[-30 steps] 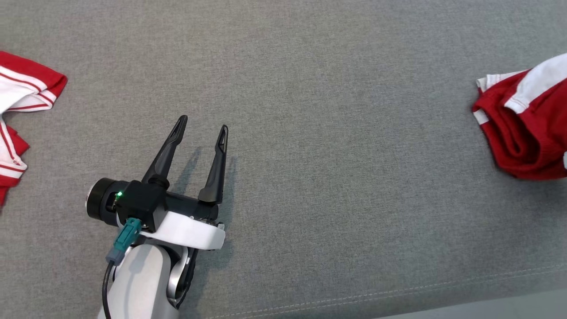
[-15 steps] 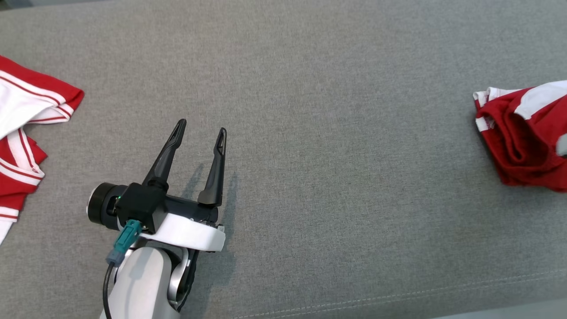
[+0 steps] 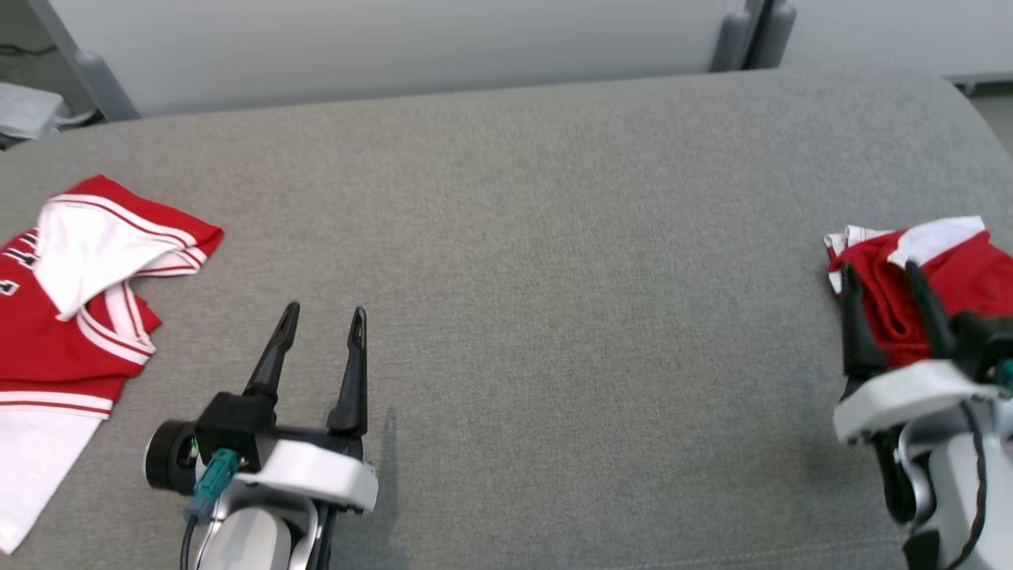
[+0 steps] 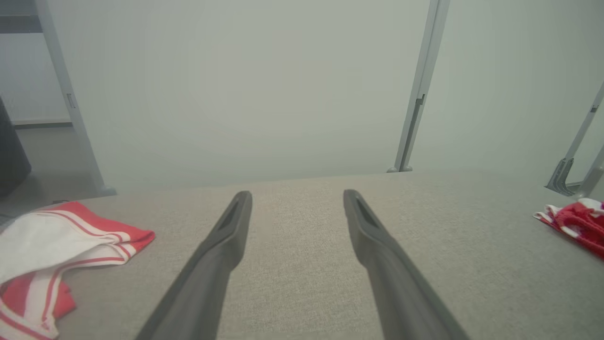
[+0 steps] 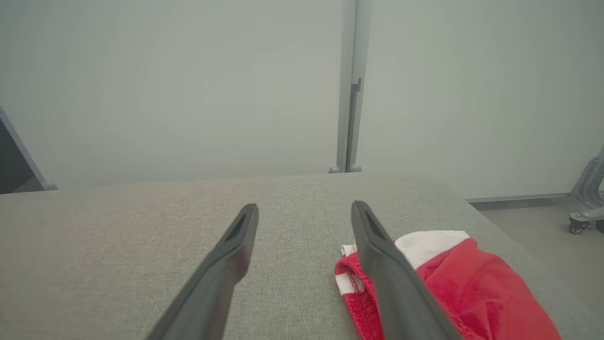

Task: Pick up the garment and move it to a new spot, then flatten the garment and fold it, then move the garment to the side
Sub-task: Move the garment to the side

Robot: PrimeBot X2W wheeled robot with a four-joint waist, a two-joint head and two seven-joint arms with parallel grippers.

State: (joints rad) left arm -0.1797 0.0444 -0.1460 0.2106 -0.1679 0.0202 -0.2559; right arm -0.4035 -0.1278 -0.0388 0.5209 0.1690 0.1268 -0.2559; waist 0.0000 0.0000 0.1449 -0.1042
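A folded red-and-white garment (image 3: 954, 265) lies in a bundle at the right end of the grey surface; the right wrist view has the garment (image 5: 467, 283) just past and under the right-hand finger. My right gripper (image 3: 881, 273) stands open on its near side, with bare grey cloth between the fingers; the right gripper (image 5: 306, 207) holds nothing. My left gripper (image 3: 325, 311) hovers open at the lower left, and in its own view the left gripper (image 4: 297, 194) is empty. The bundled garment (image 4: 578, 222) lies far to its right.
Another red-and-white jersey (image 3: 75, 317) lies spread and rumpled at the left end, also the jersey (image 4: 61, 241) in the left wrist view. The grey padded surface (image 3: 522, 237) ends at a pale wall panel with metal posts (image 3: 752, 32). Floor (image 5: 542, 236) lies beyond the right end.
The head camera has tilted up, bringing in the far edge and the wall. My right gripper has come into view, open, beside the bundled garment. The left gripper has shifted a little, still open.
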